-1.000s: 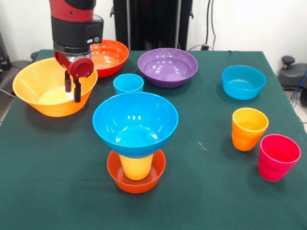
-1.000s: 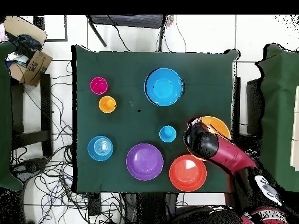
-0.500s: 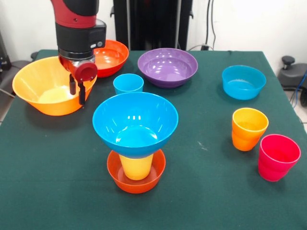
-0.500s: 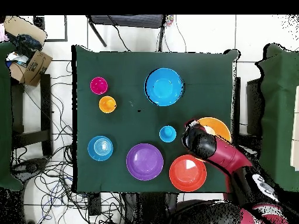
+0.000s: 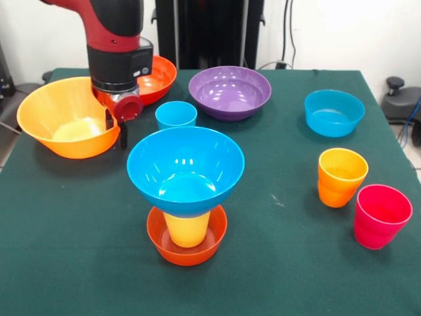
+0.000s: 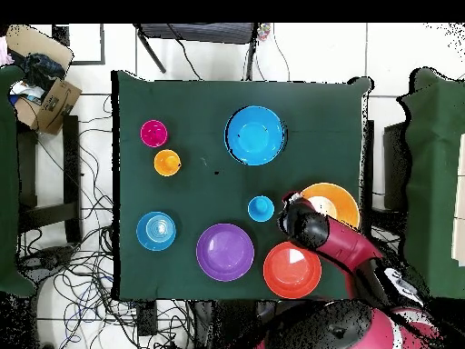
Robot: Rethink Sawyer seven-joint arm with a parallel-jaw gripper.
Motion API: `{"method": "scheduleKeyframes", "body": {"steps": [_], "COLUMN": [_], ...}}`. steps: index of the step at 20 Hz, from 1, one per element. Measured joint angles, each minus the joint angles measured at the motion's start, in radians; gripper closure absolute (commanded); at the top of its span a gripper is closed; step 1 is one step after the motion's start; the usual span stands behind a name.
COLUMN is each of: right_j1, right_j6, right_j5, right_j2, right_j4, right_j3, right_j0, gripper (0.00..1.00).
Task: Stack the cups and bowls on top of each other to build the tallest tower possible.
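The tower stands at the front middle: a small red-orange bowl (image 5: 187,250), a yellow cup (image 5: 187,230) in it, and a large blue bowl (image 5: 185,168) on top, which also shows in the overhead view (image 6: 255,134). My gripper (image 5: 116,130) is open and empty, its fingers at the right rim of the large light orange bowl (image 5: 62,118), left of the blue cup (image 5: 175,114). The purple bowl (image 5: 230,92), medium red-orange bowl (image 5: 156,76), teal bowl (image 5: 334,112), orange cup (image 5: 341,176) and pinkish red cup (image 5: 381,215) stand loose.
In the overhead view the arm's wrist (image 6: 302,224) covers the gripper, between the light orange bowl (image 6: 334,202) and the blue cup (image 6: 261,208). The green cloth (image 5: 79,250) covers the table. Cables and a cardboard box (image 6: 50,95) lie on the floor.
My gripper has moved right in the front view, from over the inside of the light orange bowl to its right rim, closer to the blue cup. Nothing else moved.
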Motion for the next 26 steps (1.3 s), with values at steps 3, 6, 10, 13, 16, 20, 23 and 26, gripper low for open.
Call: {"method": "scheduleKeyframes", "body": {"steps": [3,6,10,13,16,20,23,26], "right_j1": [0.015,0.021,0.022,0.017,0.006,0.003,-0.001,-0.013], "right_j6": [0.000,0.000,0.000,0.000,0.000,0.000,0.000,0.000], "right_j5": [-0.007,-0.020,-0.056,-0.058,-0.058,-0.058,-0.058,-0.047], "right_j2": [0.000,0.000,-0.002,-0.005,-0.011,-0.015,-0.015,-0.015], "right_j4": [-0.005,-0.009,-0.030,-0.037,-0.043,-0.043,-0.043,-0.044], "right_j3": [0.000,-0.001,-0.001,-0.001,-0.001,-0.002,-0.002,-0.002], "right_j0": [-0.001,-0.002,-0.001,-0.001,0.000,0.000,-0.001,-0.006], "gripper": [0.00,0.00,1.00,1.00,1.00,1.00,1.00,1.00]}}
